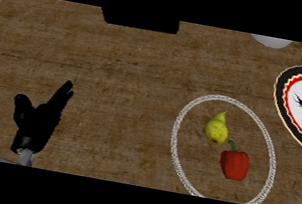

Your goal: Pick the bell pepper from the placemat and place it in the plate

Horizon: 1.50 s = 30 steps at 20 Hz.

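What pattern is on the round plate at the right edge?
In the head view, the round plate has a black, red and yellow rim around a white centre with a black dragon-like figure.

Red bell pepper (pixel 234 164) — plate (pixel 288 105) (black dragon, red-rimmed)

The left hand (pixel 39 117) is seen at the lower left, fingers straight. Beyond its fingertips, bare counter (pixel 116 62) is left open up to a black object (pixel 140 20) at the far edge. To the right of the fingers, the way is blocked by the bell pepper (pixel 234 164) and a yellow pear (pixel 216 128) just beside it; the plate (pixel 287 113) lies farther right.
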Each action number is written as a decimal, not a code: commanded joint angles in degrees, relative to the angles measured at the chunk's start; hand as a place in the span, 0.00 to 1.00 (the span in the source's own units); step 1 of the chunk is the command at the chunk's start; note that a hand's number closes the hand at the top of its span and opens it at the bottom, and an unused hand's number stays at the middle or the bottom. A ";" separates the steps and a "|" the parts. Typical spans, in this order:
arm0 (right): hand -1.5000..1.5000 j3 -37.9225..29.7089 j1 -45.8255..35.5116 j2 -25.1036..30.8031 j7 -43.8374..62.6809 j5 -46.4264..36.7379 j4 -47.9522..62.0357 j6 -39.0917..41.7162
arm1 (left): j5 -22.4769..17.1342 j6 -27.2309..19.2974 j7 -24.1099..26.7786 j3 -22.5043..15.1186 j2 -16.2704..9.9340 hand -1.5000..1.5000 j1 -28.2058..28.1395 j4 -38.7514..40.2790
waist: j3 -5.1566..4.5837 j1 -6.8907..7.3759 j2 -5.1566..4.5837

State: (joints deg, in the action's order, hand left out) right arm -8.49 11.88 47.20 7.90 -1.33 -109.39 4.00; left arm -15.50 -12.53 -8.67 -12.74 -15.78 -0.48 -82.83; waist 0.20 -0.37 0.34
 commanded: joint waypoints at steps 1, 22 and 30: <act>0.00 5.60 0.79 0.64 11.73 -5.30 -8.30 0.73 | -1.38 2.61 -1.57 -0.28 0.37 0.50 0.22 1.26 | -0.32 0.17 -0.31; 0.00 24.96 -13.40 -19.01 34.70 -25.34 -5.51 8.00 | 1.98 5.77 -1.45 2.75 3.41 0.50 -0.70 1.85 | -0.22 0.49 -0.34; 0.00 29.47 -11.85 -23.70 31.97 -38.07 1.82 4.19 | 3.27 5.93 -1.13 4.58 5.98 0.50 3.51 7.44 | -0.22 0.26 -0.46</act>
State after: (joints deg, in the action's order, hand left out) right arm 18.16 1.99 26.24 38.15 -33.88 -111.25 9.29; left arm -12.15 -7.09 -10.28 -8.57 -12.17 -0.11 -82.32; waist 0.34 0.09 0.28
